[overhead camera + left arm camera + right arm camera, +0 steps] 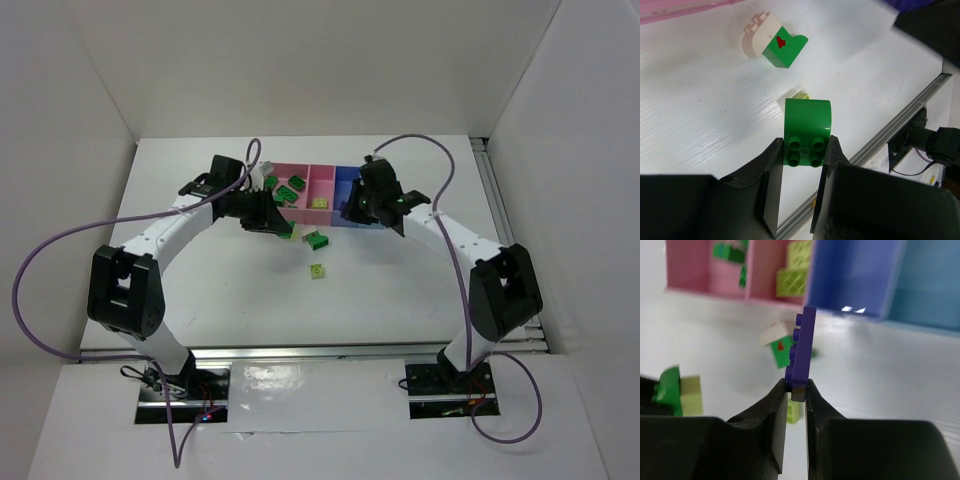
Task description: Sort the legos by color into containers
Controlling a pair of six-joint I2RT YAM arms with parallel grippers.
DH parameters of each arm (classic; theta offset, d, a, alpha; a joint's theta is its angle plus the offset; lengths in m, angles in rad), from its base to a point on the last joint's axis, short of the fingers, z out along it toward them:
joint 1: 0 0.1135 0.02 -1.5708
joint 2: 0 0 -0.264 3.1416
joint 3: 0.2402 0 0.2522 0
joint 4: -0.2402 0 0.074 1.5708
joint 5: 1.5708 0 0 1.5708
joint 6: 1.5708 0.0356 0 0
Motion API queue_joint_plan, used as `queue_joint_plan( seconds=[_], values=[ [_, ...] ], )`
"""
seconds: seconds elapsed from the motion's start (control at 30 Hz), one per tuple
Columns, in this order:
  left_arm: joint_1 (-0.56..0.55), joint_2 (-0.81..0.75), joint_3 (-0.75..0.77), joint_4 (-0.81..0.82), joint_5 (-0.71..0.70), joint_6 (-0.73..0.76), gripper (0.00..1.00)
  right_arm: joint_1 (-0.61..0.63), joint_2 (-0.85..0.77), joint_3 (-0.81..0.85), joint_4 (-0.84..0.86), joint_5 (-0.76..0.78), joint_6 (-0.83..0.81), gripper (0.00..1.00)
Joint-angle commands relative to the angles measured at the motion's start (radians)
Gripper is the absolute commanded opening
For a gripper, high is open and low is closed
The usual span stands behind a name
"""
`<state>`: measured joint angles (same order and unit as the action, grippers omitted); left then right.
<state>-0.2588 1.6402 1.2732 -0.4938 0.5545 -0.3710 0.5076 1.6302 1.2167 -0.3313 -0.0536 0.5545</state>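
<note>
On the left, our left gripper (805, 150) is closed on a green brick (807, 120) with a rounded top. The fingers pinch its studded end from both sides and it hangs clear of the table (400, 290). It's hard, light, glossy plastic, so the flat side walls are the spot to squeeze. The curved top would probably just slip.

A white-and-green brick (775, 42) lies loose below it, with a yellow-green one (801, 95) peeking out just behind the held brick.

In the middle sits the row of trays. The big pink tray (283, 172) already has green pieces in it, the small pink tray (771, 275) has yellow-green ones, and the blue tray (855, 275) looks empty from what we can see.

On the right, our right gripper (796, 387) is nearly shut on a thin dark blue plate (802, 345), held on edge by its bottom end, just in front of the blue tray. That grip looks a bit sketchy to us. The plate is stiff but skinny, and it could pivot between the pads if bumped.
</note>
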Motion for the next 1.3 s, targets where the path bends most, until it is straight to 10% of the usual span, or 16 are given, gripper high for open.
queue_joint_plan(
  seconds=[0.0, 0.37, 0.53, 0.77, 0.9, 1.27],
  values=[
    [0.006, -0.01, 0.025, 0.006, 0.002, -0.003, 0.0, -0.058, -0.081, 0.0, -0.043, 0.282, 0.03, 0.0],
    [0.006, 0.036, 0.095, -0.017, 0.056, -0.022, 0.0, -0.15, 0.167, 0.167, 0.024, 0.308, -0.036, 0.04],
    [0.006, 0.036, 0.117, -0.028, 0.065, -0.022, 0.0, -0.17, 0.209, 0.205, 0.055, 0.238, -0.074, 0.69],
    [-0.003, 0.046, 0.147, -0.046, 0.065, -0.013, 0.0, -0.17, 0.073, 0.137, 0.055, 0.21, -0.084, 0.64],
    [-0.003, 0.067, 0.176, -0.046, 0.099, -0.003, 0.0, -0.17, -0.045, 0.013, 0.165, -0.1, -0.187, 0.6],
    [0.006, 0.162, 0.276, -0.057, 0.521, 0.063, 0.0, -0.143, 0.071, 0.041, 0.223, -1.063, -0.292, 0.93]
  ],
)
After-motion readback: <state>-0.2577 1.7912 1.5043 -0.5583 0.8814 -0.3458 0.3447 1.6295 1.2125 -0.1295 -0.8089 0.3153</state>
